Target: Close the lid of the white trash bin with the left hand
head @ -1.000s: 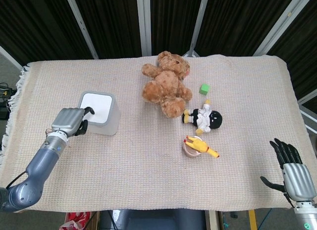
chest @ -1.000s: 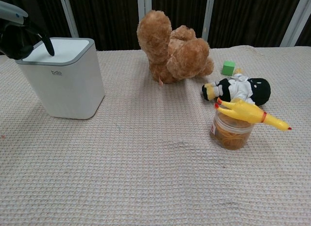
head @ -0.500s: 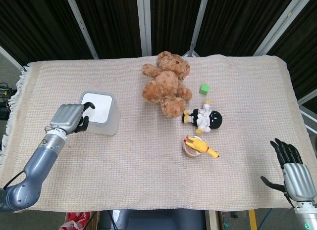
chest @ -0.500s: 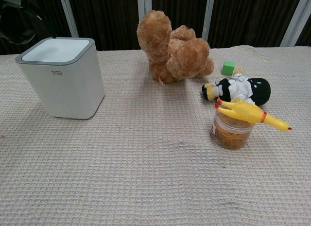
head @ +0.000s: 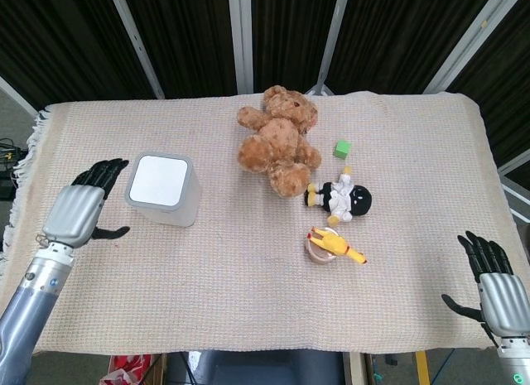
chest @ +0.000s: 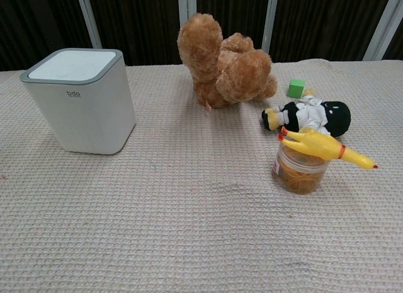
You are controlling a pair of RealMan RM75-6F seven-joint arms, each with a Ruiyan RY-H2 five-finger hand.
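Observation:
The white trash bin [head: 162, 189] [chest: 82, 101] stands at the table's left with its lid [head: 159, 180] lying flat inside the grey rim. My left hand [head: 81, 207] hovers just left of the bin, apart from it, fingers spread and holding nothing. It does not show in the chest view. My right hand [head: 495, 288] hovers at the table's near right corner, fingers spread and empty.
A brown teddy bear [head: 277, 141] lies at the back centre. A green cube [head: 341, 149], a black-and-white doll [head: 344, 198] and a yellow rubber chicken [head: 338, 246] on a small jar [chest: 298, 170] sit right of centre. A beige woven cloth [head: 248, 277] covers the table.
My left hand has lifted off the bin's lid, pulled back to the left and spread its fingers. The right hand has shifted slightly to the right.

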